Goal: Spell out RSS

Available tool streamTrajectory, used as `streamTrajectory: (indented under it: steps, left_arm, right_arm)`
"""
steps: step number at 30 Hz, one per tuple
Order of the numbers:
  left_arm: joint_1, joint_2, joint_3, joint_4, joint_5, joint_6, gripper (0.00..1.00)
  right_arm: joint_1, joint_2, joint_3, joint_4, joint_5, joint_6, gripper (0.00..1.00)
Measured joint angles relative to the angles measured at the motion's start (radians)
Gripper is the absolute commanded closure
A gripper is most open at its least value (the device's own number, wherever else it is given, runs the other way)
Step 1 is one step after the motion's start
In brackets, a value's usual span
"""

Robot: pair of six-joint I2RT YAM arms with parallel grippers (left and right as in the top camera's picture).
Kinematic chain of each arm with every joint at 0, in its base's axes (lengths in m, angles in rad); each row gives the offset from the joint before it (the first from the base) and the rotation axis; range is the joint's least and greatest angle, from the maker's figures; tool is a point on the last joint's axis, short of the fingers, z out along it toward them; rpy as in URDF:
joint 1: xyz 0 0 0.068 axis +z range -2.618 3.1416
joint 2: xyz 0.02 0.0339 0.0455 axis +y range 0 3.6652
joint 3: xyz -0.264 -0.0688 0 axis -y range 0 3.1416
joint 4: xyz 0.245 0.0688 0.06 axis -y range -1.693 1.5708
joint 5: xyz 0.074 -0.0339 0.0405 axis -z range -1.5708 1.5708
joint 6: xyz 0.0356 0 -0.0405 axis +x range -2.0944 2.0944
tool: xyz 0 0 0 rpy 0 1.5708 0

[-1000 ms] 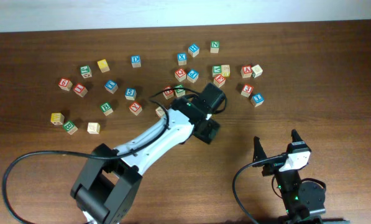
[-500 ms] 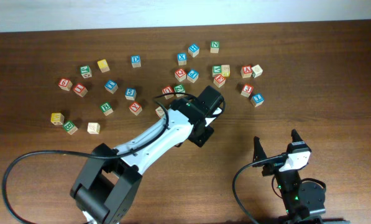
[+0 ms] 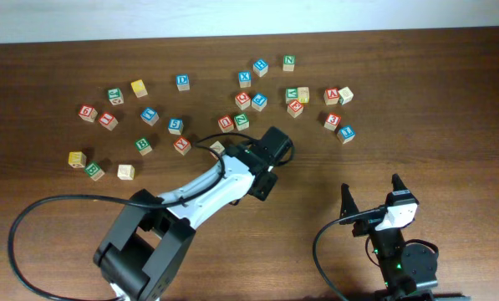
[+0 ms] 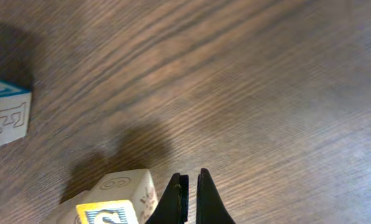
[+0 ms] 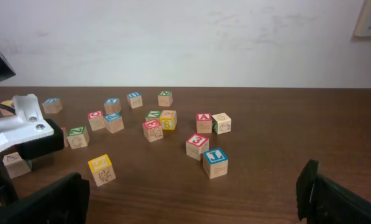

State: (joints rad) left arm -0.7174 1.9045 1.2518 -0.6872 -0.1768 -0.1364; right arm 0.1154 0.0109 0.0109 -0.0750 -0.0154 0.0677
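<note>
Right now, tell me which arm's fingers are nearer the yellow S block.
Left. The left fingers sit just beside the yellow S block, at its right in the wrist view. The right fingers stand open far from it.

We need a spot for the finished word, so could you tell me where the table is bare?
Bare wood lies between the left arm and the right gripper, and also right of the blue 1 cube. It is crowded across the far half, tightest beside the red 3 cube.
</note>
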Motion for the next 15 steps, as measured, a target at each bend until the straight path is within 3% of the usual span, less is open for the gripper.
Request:
streamTrajectory:
  steps: [15]
  left_arm:
    - [0.041,0.000,0.000,0.018,-0.009,-0.048,1.00]
  right_arm:
    - [0.000,0.000,0.000,0.000,0.000,-0.001,0.02]
